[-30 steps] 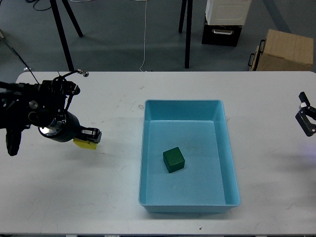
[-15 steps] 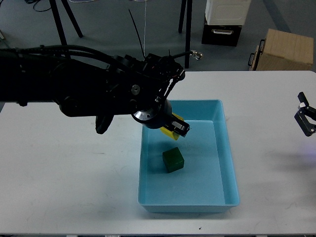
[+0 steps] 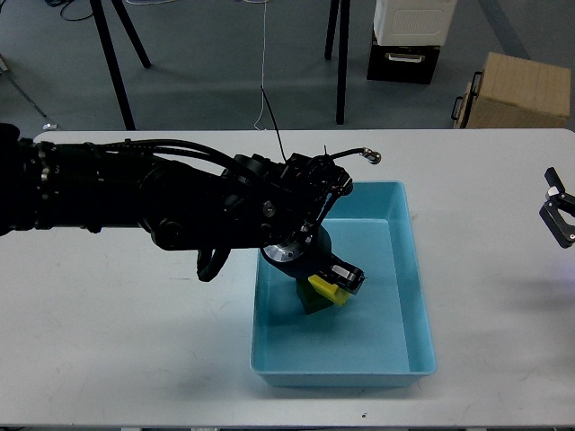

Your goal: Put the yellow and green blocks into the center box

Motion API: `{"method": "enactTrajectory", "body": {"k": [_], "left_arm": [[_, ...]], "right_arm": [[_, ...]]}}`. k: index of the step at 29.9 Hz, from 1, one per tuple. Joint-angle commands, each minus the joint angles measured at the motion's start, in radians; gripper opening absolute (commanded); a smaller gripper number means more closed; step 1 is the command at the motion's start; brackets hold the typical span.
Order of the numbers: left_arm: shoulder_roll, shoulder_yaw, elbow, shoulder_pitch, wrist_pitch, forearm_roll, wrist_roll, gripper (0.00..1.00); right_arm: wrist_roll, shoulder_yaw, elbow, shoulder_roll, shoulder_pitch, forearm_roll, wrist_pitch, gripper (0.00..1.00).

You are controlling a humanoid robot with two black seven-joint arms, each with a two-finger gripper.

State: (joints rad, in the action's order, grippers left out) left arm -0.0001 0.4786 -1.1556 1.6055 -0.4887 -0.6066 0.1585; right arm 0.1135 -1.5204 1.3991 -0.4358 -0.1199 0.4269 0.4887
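While the yellow block point(image 3: 326, 289) is held between the fingers of the left end effector point(image 3: 342, 281), it is well above the floor of the blue box point(image 3: 415, 305) and in the view overlaps the green block point(image 3: 310, 303), of which only a small dark patch is seen beneath the yellow one. Whether the two blocks are touching cannot be told. The green block is already inside the box, so that part of the task is judged done; the yellow one is judged to need only a release.

Several things could go wrong from this pose. If the yellow block is let go and lands on an edge of the green one, it may tip or roll, though the walls of the box would probably contain it. If the end effector is pushed lower, the green block could be pressed or shoved against the box floor, and the light box could be slid across the white table point(image 3: 135, 359). A further risk is judged to lie in the retreat: the bulky left arm lies across the left wall of the box, and a sideways withdrawal could catch the rim and drag or tilt the box.

The right end effector point(image 3: 559, 215) is seen at the far right edge of the table, well apart from the box, with its fingers parted and nothing between them.
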Motion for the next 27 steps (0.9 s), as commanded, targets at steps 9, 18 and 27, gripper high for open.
{"method": "enactTrajectory", "body": {"k": [9,18,27], "left_arm": [[0.164,-0.130,-0.012,0.045,0.000,0.014,-0.086,0.99],[0.348,-1.004,0.007,-0.341,0.073,0.034,-0.116,0.99],[0.333,-1.699,-0.047,-0.778,0.047,0.220,-0.090,1.00]], "right_arm": [[0.000,0.006,0.001,-0.003,0.009,0.000,0.000,1.00],[0.000,0.023,-0.025,0.005,0.060,-0.002,0.000,1.00],[-0.005,0.037,-0.029,0.015,0.068,-0.002,0.000,1.00]]}}
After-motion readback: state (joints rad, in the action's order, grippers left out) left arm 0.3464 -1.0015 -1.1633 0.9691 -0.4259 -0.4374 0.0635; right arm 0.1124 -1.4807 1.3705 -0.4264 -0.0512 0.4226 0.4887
